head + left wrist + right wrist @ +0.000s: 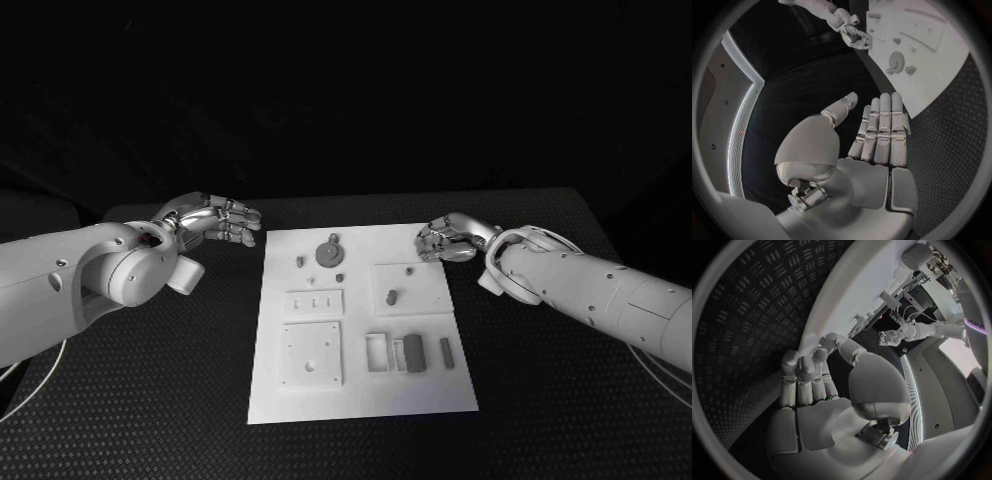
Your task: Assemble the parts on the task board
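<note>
Trouble could come from the right hand — fingers curled, holding nothing, at the board's far right edge — nudging the plate. Left hand, fingers straight and empty, hovers off its far left corner; grey parts lie loose on it.

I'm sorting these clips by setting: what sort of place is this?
Probably a robot test bench in a lab: a black table with a ridged mat, a white task board holding small grey parts, and nothing domestic around.

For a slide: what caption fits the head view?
Both hands, left and right, hover empty beside the white board with grey parts.
</note>
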### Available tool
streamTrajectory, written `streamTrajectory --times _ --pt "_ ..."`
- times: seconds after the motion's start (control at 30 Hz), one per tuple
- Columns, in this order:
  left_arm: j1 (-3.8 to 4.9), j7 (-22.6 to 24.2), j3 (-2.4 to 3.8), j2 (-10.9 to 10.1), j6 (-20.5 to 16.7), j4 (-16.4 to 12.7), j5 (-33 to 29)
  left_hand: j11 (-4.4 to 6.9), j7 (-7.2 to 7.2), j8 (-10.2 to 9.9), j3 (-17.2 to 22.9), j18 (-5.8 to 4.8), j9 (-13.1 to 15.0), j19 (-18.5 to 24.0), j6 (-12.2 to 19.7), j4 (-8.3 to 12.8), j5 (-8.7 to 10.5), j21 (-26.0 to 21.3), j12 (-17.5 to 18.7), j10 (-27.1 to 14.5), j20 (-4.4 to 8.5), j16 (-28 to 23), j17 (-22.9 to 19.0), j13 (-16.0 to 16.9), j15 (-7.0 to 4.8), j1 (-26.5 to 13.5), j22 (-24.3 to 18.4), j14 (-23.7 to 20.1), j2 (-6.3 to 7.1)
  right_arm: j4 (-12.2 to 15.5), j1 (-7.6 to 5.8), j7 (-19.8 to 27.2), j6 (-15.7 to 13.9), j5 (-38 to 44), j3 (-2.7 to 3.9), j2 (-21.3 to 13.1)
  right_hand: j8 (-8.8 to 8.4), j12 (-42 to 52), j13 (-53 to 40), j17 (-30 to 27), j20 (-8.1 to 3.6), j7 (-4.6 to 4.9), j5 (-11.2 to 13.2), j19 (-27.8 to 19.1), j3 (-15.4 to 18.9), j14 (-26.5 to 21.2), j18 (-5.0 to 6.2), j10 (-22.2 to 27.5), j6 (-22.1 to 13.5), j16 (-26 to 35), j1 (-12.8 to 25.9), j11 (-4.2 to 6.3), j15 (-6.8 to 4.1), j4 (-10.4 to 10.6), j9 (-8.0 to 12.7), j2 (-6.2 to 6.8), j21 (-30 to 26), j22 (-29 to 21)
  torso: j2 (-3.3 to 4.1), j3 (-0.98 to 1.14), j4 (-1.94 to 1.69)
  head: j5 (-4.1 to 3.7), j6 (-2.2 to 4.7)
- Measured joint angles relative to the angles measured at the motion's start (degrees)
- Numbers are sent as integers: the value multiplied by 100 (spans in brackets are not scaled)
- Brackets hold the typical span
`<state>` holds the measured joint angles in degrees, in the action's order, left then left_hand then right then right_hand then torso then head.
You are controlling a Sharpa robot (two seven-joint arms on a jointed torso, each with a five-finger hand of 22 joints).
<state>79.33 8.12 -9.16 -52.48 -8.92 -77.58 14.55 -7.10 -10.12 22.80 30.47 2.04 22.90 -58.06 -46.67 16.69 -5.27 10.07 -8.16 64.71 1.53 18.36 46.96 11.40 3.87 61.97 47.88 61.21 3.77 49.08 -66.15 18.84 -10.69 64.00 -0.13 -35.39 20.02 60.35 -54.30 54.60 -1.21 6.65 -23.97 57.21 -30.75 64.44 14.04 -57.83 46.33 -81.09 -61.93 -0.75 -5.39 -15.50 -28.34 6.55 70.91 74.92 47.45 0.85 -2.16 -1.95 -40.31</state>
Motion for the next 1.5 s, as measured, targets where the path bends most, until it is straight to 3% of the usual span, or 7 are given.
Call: streamTrajectory --times 0.2,0.33,0.73,1.03,1.23,1.37,1.5 --pt "0 -2 0 0 2 0 0 2 0 -21 0 0 0 0 0 0 0 0 0 -2 0 0 5 0 0 0 0 0 0 0 0 0 -3 -1 0 3 -1 24 6 5 1 -4 0 0 0 0 -20 -1 4 0 30 1 0 0 -20 -30 0 0 0 -1 -3 -8 -5" --pt "0 -3 0 -3 2 0 0 2 0 -21 0 0 0 0 0 0 0 0 0 -2 0 0 5 -1 0 0 0 0 0 -11 0 1 -9 -3 0 4 80 26 16 12 1 -69 0 0 -16 0 -20 -2 128 0 36 2 0 16 -62 -36 5 -1 0 -2 -6 -14 -13" --pt "3 -3 1 -19 2 -17 0 3 0 -21 0 0 -1 0 0 0 0 0 0 -3 0 -22 10 5 0 0 5 0 0 -38 1 14 -42 -17 0 20 232 71 48 18 3 -239 1 -1 -15 0 -20 -3 465 -1 83 3 1 15 -192 -221 55 -1 3 -3 -5 -13 -31" --pt "3 -3 1 -31 3 -36 2 3 0 -21 0 0 5 0 0 0 0 -23 0 -3 0 -22 18 6 0 0 4 0 0 -36 5 18 -91 -19 -2 18 265 71 61 22 11 -267 1 -10 -24 3 -20 -15 545 -1 69 15 -2 23 -212 -280 56 -2 2 -4 -6 -15 -34" --pt "9 -13 1 -41 7 -62 50 17 -7 -21 -15 -5 36 -13 -77 -15 0 -23 0 73 13 -45 55 46 -5 0 22 38 0 131 0 -3 -166 -11 18 -57 264 71 65 22 11 -267 1 -10 -24 20 -20 -25 546 -1 69 24 -18 23 -213 -279 56 1 -1 -2 3 -3 -9" --pt "36 -63 3 7 16 -35 166 88 44 4 -97 -66 62 -114 -169 -37 23 -21 -43 223 90 -45 119 97 -61 -115 66 170 24 260 -175 -28 -194 24 59 -100 264 70 68 22 12 -266 1 -10 -24 20 -20 -24 547 -1 68 24 -18 24 -213 -279 56 2 -6 -4 13 7 32" --pt "59 -140 3 203 17 94 365 209 146 92 -363 29 116 -367 -447 -29 -22 136 -142 516 178 68 284 192 -183 -412 182 449 -2 424 -406 -68 -237 114 89 -122 264 69 68 21 12 -266 1 -10 -24 20 -20 -24 546 -1 68 24 -18 23 -213 -278 56 2 -25 -11 31 3 80"
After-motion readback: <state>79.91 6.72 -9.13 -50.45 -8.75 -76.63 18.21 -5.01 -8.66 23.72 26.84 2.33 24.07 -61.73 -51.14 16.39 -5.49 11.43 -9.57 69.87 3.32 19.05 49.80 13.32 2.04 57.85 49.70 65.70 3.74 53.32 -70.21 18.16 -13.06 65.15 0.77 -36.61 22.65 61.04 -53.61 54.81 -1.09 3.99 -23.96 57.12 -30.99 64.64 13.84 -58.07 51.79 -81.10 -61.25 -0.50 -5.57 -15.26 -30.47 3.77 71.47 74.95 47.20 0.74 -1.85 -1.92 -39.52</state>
